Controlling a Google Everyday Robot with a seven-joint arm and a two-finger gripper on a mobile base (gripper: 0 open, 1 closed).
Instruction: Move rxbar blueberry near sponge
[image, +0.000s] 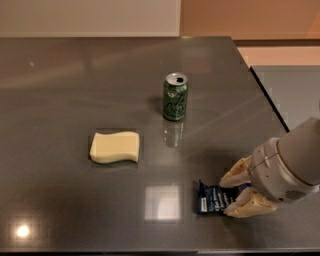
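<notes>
The rxbar blueberry (212, 199), a dark navy wrapper with white lettering, lies flat on the table near the front right. My gripper (239, 193) comes in from the right, and its two tan fingers (249, 206) are closed in on the bar's right end, one on the far side and one on the near side. The bar's right end is hidden between them. The sponge (114, 147), a pale yellow block with wavy edges, lies flat to the left of the bar, well apart from it.
A green soda can (175, 96) stands upright behind the bar, near the table's middle. The dark grey table (60, 90) ends at its right edge (265, 95) and close in front of the bar.
</notes>
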